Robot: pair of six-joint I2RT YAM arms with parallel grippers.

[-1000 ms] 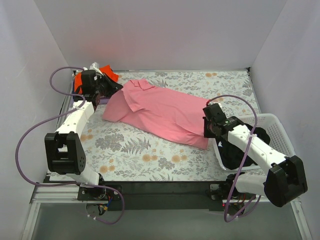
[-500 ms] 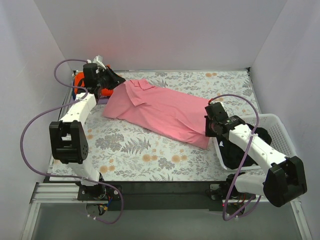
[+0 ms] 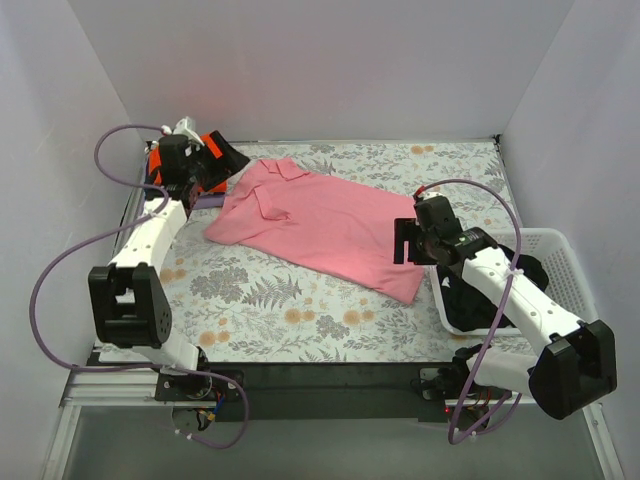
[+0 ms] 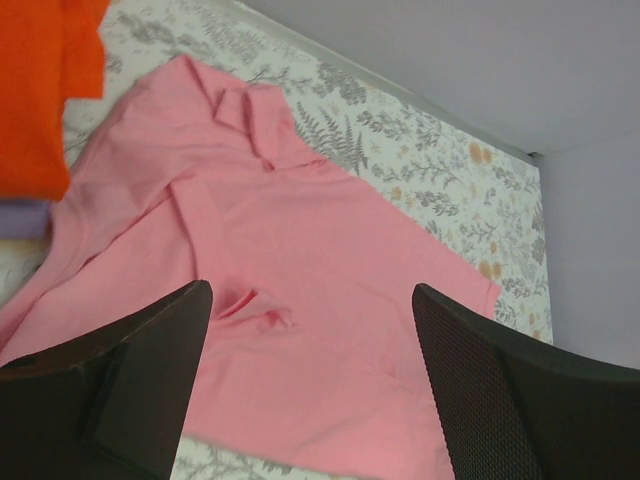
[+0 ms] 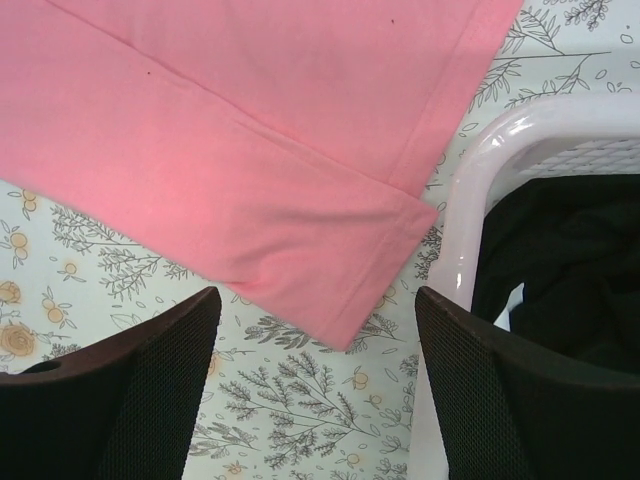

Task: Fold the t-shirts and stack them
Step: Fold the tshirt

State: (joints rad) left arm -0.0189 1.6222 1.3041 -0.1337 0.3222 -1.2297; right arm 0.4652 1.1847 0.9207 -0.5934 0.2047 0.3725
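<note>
The light pink short-sleeved cloth shirt point(image 3: 320, 225) is lying with one long side already folded over on the flower-printed worktop point(image 3: 300, 320). It is running slantwise from its collar near the far left corner to its hem near the right edge. The left gripper point(image 4: 310, 300) is hovering above the collar end, jaws standing wide with nothing between them. The right gripper point(image 5: 317, 300) is hanging over the hem corner, equally wide and empty.

A bright orange-red cloth shirt point(image 4: 40, 90) is sitting in the far left corner, just beside the pink shoulder. A white plastic mesh basket point(image 5: 480, 150) holding a black garment point(image 5: 560, 270) is standing at the right edge, just beside the hem.

The work seems to be sitting between the first lengthwise fold and the next one. A small pucker is showing in the cloth below the left gripper, and one sleeve is lying doubled over the body, so both want smoothing first. When gripping, each arm should be taking the same long side of the shirt, pinching close to the edge. The two should then be carrying that side across together so the crease is running straight. The right arm should be keeping clear of the basket rim, and the left should be avoiding the orange cloth.
</note>
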